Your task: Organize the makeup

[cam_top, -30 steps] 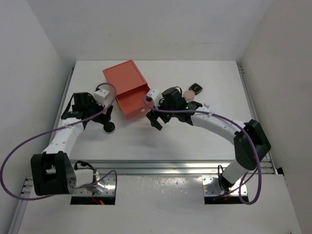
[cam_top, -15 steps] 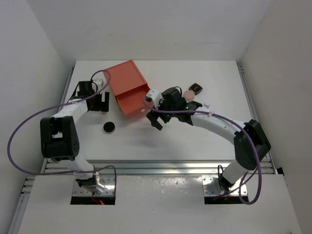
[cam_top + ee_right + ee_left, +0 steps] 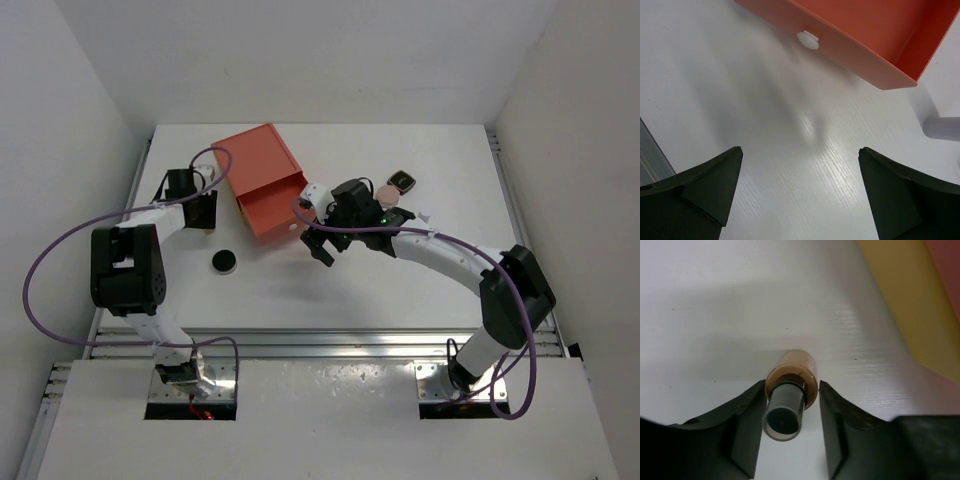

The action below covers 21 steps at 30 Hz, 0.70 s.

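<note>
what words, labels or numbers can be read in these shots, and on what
No text can be read anywhere.
The orange drawer box has plain faces and a blank white knob.
The tan tube with the dark cap shows no print.
The small black compact is too small to tell whether it bears any text.

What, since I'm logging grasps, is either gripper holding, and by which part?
The left gripper pinches a tan tube across its sides, near the dark capped end. The right gripper is open, holding nothing.
</note>
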Tool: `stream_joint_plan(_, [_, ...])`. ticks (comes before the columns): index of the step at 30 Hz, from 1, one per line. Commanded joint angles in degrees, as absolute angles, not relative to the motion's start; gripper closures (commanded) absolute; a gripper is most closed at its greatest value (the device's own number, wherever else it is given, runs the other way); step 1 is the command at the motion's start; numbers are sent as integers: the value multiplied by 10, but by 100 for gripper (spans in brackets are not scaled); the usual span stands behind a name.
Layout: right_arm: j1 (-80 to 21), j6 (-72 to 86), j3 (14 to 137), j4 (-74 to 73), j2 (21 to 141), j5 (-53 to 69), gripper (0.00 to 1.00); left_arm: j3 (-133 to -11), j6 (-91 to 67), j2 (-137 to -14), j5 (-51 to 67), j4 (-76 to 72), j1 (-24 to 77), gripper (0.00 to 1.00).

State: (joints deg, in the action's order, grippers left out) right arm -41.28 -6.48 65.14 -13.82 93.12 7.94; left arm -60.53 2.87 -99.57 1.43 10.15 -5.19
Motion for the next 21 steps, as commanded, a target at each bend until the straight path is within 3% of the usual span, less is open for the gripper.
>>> stream_joint_plan(1, [-411,-72,660,-132,930,72,1,-616,31,-995,19,76,-49,51])
stream_joint_plan(7, [-412,-73,661,-135,931,65,1,-623,43,-995,54,113,-49,76])
stream_joint_plan(14, [-411,-74,662,-129,932,62,1,-679,135,-900,101,177,-49,80])
stream_joint_plan(18, [-409,-64,667,-125,935,30,1,-713,295,-822,223,252,-49,85])
stream_joint_plan(21, [-400,-34,675,-120,935,23,1,-734,322,-783,259,284,-43,92])
